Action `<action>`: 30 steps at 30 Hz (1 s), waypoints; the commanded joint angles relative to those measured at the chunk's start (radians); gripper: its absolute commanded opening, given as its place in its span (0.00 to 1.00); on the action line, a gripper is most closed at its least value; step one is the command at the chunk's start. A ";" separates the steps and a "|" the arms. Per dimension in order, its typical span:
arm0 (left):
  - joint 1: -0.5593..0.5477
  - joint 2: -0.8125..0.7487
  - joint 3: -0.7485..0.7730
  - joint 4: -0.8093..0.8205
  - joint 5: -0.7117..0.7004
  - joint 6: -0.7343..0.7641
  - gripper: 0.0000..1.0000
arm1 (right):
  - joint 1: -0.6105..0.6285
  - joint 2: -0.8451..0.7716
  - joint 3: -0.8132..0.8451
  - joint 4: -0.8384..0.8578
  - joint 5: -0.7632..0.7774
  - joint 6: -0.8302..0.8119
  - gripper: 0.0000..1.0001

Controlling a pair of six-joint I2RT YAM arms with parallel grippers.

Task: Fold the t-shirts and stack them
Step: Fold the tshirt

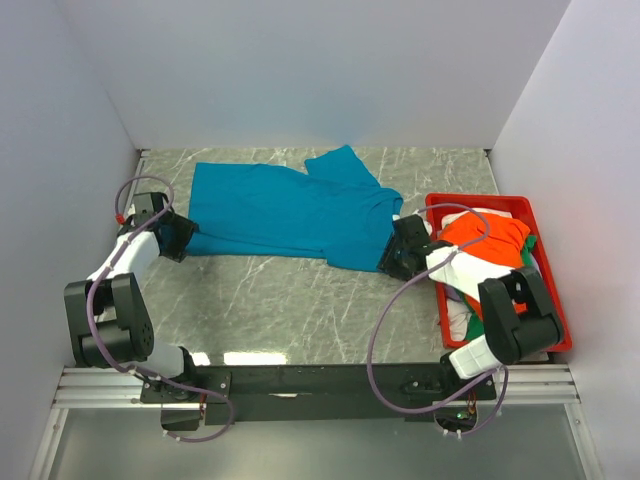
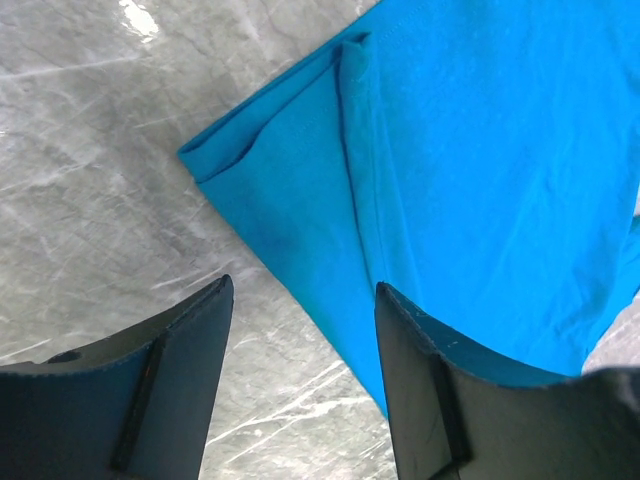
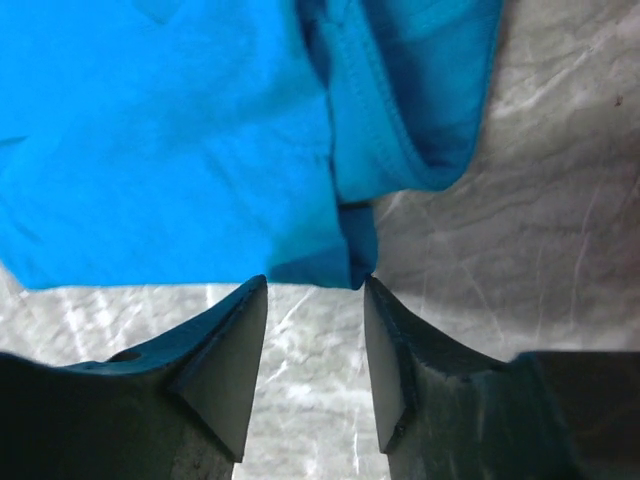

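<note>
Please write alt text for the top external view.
A teal-blue t-shirt lies on the marble table, the left gripper at one end, the right gripper at the other. A red bin beside it holds more shirts.

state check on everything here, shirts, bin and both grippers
teal-blue t-shirt: spread out, front edge folded over, not held
orange t-shirt: crumpled in the bin, unfolded
green t-shirt: bunched in the bin, mostly hidden
white t-shirt: crumpled in the bin, partly hidden
red bin: upright, holding the three shirts
left gripper: open, at the teal-blue shirt's left corner
right gripper: open, at its right corner
</note>
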 commanded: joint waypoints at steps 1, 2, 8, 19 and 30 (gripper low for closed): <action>-0.004 -0.022 -0.012 0.048 0.036 0.011 0.64 | 0.005 0.032 0.050 0.033 0.048 0.003 0.47; -0.004 -0.018 -0.012 0.051 0.037 0.012 0.63 | 0.005 0.038 0.054 0.032 0.048 0.002 0.40; -0.002 -0.013 -0.009 0.050 0.039 0.012 0.63 | 0.004 0.029 0.091 0.020 0.013 -0.003 0.06; -0.016 0.069 0.071 0.033 -0.001 0.002 0.63 | -0.024 0.084 0.358 -0.088 -0.117 -0.034 0.00; -0.041 0.283 0.256 -0.023 -0.016 -0.017 0.62 | -0.145 0.320 0.619 -0.106 -0.268 -0.001 0.00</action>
